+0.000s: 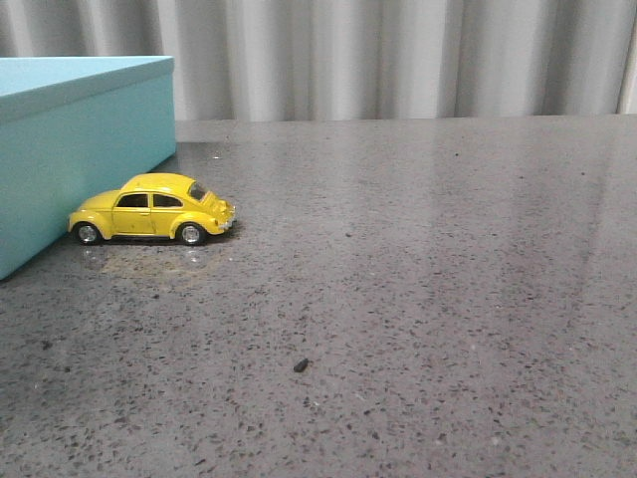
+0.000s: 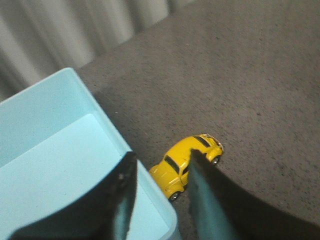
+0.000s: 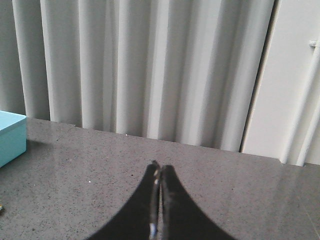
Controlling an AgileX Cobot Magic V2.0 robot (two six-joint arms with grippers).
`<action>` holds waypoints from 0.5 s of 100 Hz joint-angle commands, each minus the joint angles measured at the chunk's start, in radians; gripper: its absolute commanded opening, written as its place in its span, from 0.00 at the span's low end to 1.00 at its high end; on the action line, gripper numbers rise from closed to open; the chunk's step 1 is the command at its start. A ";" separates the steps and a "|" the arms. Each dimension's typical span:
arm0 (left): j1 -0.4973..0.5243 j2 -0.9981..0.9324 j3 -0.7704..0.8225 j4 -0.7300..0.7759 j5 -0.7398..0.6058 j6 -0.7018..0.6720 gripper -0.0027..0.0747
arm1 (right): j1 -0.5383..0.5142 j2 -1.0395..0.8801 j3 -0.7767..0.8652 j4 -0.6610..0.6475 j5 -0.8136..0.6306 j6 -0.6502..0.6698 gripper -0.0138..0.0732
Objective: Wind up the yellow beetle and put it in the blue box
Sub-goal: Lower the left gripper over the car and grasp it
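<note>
The yellow beetle [image 1: 151,209] stands on its wheels on the grey table, close against the side of the blue box [image 1: 70,139] at the far left. In the left wrist view the beetle [image 2: 181,165] shows below, beside the corner of the open blue box [image 2: 60,150]. My left gripper [image 2: 161,161] is open and empty, high above the box corner and the car. My right gripper [image 3: 160,170] is shut and empty, over bare table far from both. Neither gripper shows in the front view.
A small dark speck [image 1: 301,365] lies on the speckled grey table [image 1: 418,299]. A pale pleated curtain [image 1: 398,55] hangs behind the table's far edge. The box corner [image 3: 11,135] shows in the right wrist view.
</note>
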State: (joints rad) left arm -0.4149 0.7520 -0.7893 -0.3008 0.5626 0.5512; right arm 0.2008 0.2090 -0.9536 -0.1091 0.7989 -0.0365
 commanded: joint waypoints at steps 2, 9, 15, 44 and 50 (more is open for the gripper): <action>-0.041 0.098 -0.119 -0.001 0.006 0.022 0.58 | 0.002 0.029 -0.016 0.011 -0.066 -0.009 0.10; -0.048 0.175 -0.190 0.001 0.046 0.022 0.62 | 0.002 0.029 -0.016 0.029 -0.065 -0.009 0.10; -0.048 0.249 -0.251 0.007 0.092 0.022 0.60 | 0.002 0.029 -0.016 0.037 -0.065 -0.009 0.10; -0.135 0.565 -0.471 0.190 0.312 0.108 0.60 | 0.002 0.029 -0.013 0.042 -0.061 -0.009 0.10; -0.157 0.617 -0.492 0.221 0.358 0.143 0.60 | 0.002 0.029 -0.013 0.044 -0.061 -0.009 0.10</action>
State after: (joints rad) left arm -0.5379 1.3294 -1.2228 -0.1176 0.8952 0.6530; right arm 0.2008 0.2090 -0.9536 -0.0685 0.8104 -0.0383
